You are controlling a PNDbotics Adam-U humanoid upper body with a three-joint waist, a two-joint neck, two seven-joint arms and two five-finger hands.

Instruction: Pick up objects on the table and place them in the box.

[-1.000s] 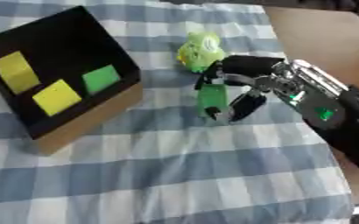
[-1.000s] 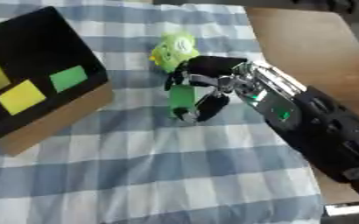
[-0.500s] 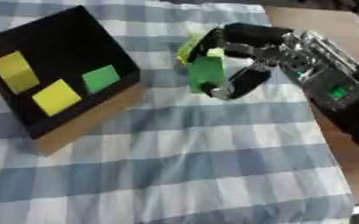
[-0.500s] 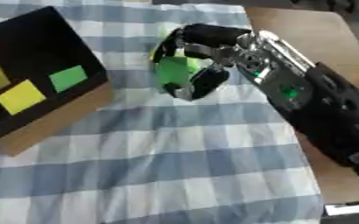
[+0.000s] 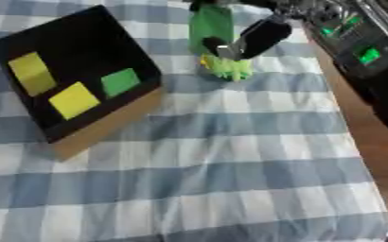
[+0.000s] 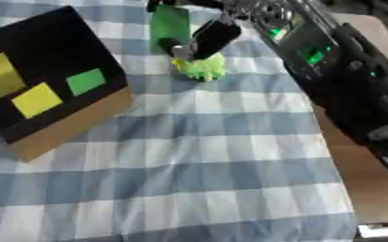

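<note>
My right hand (image 5: 255, 35) is raised near the top of the view, its fingers curled round a flat dark-green block (image 5: 210, 26). Just below it a light-green and yellow toy (image 5: 226, 67) lies on the checked cloth. To the left stands the black-lined cardboard box (image 5: 106, 126), tilted, with two yellow blocks (image 5: 73, 99) and a green block (image 5: 120, 82) inside. My left hand shows in neither view.
The blue-and-white checked cloth (image 5: 214, 179) covers the table. A bare brown strip of tabletop (image 5: 371, 142) runs along the right edge. My black right forearm (image 6: 346, 85) with green lights crosses the upper right.
My right hand has lifted the green block off the cloth and carried it up and leftwards, towards the box. The whole picture has also shifted, so the camera moved.
</note>
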